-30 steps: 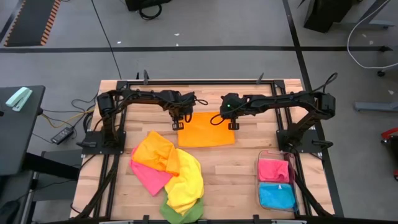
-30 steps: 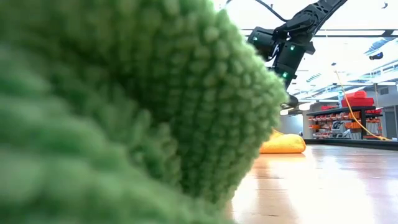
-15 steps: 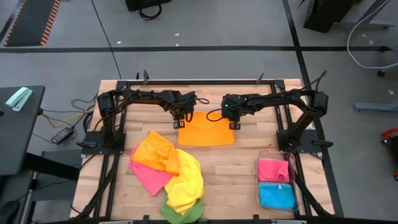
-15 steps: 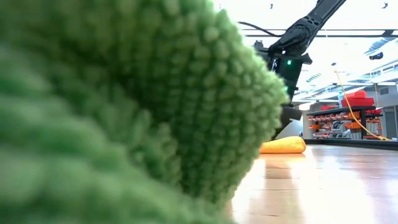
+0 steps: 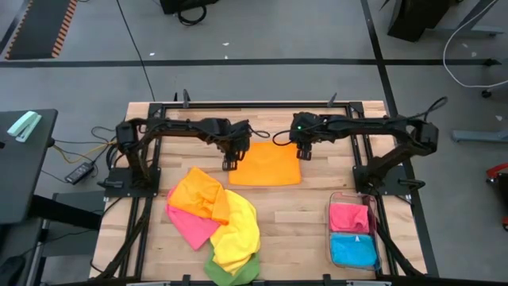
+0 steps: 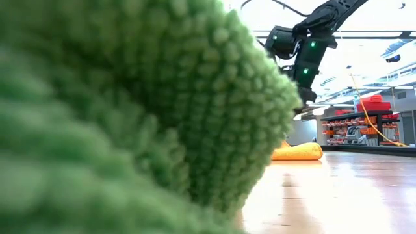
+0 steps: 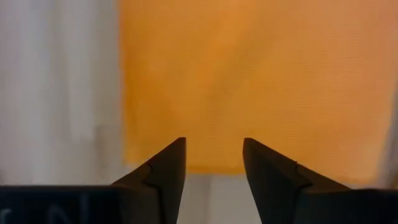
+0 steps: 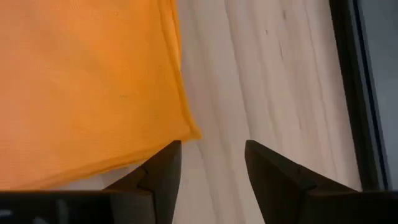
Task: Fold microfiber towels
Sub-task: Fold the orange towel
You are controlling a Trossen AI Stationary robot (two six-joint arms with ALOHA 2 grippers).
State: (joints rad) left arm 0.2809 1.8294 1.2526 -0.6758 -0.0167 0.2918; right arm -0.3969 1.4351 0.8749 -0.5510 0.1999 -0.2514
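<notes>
Hovering parted and empty: left gripper (image 5: 231,164) at orange towel's (image 5: 265,165) 9 o'clock edge, right gripper (image 5: 304,154) at 2 o'clock corner. Soft, limp, light; pinch corners.

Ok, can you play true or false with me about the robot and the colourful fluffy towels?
1. The flat orange microfiber towel lies on the wooden table. True.
2. The left gripper is squeezing it. False: its fingers are open, holding nothing.
3. The clear plastic bin holds a pink towel and a blue towel. True.
4. The right gripper hovers over the bin. False: it is at the orange towel's corner, open.
</notes>
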